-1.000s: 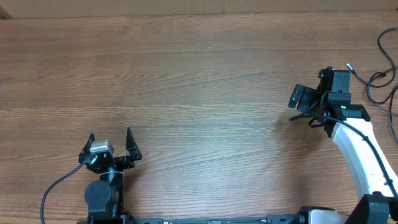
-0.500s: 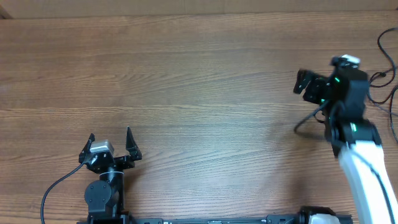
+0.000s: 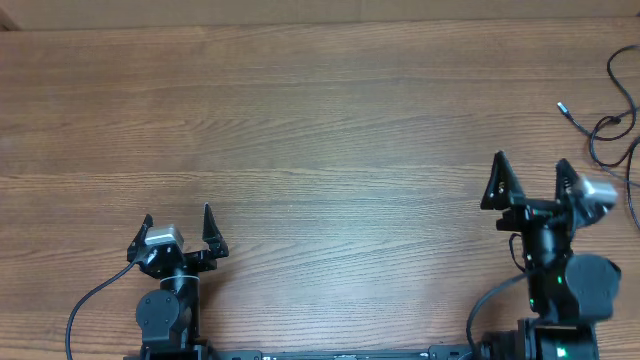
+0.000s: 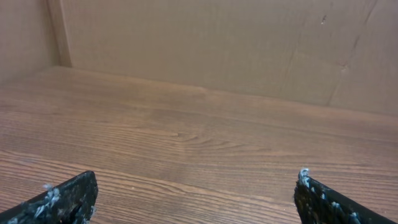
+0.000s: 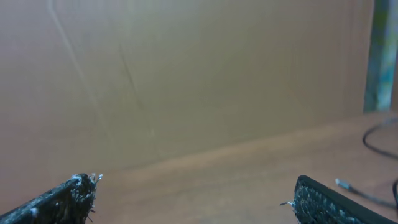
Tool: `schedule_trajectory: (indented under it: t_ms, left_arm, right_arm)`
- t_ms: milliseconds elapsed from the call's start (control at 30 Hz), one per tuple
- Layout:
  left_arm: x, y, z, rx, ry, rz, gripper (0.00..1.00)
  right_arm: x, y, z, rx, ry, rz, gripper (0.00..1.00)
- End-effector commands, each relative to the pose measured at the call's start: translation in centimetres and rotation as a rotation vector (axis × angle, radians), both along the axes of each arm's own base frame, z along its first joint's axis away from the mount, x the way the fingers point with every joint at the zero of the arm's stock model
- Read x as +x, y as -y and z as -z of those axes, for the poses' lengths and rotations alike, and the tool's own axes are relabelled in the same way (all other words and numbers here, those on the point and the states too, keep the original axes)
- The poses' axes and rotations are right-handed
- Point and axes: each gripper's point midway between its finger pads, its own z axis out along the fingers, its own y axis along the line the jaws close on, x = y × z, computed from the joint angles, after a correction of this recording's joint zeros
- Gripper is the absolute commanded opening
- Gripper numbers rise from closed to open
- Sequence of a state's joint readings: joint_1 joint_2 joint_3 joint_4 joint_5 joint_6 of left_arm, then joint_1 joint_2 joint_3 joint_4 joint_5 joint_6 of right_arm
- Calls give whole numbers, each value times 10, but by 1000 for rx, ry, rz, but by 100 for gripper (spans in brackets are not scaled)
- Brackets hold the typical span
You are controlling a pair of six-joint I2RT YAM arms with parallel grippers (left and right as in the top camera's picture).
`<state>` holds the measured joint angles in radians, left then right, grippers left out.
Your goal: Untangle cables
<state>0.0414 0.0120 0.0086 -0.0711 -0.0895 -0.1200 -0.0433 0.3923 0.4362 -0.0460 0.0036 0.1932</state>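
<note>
Wood tabletop [image 3: 300, 120] w/ cables [image 3: 600, 123], cardboard wall [image 4: 217, 43]

Setting: robotics lab bench. Evidence: wood-grain table [image 3: 320, 120]; plain cardboard wall [image 4: 217, 50] along its far side; left arm [image 3: 165, 310] and right arm [image 3: 560, 290] mounted at the near edge; loose cables [image 3: 608, 120] at the right.
</note>
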Motion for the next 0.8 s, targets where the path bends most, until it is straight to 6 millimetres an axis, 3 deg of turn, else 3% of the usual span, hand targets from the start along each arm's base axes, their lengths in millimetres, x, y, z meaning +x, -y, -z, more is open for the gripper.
schedule_trajectory:
  t_ms: [0,133,333,567,767]
  left_arm:
    - [0,0,0,19,2,6,99]
    - [0,0,0,19,2,6,100]
    - [0,0,0,19,2,6,100]
    - [0,0,0,19,2,6,100]
    - [0,0,0,19,2,6,99]
  right_arm:
    - [-5,-3,-8,60,34,-18,100]
    - [-5,-4,-1,90,10,-24,100]
    - [-18,7,26,103,1,40,100]
    - [-34,6,39,154,119,27,100]
    - [-33,6,41,206,152,18,100]
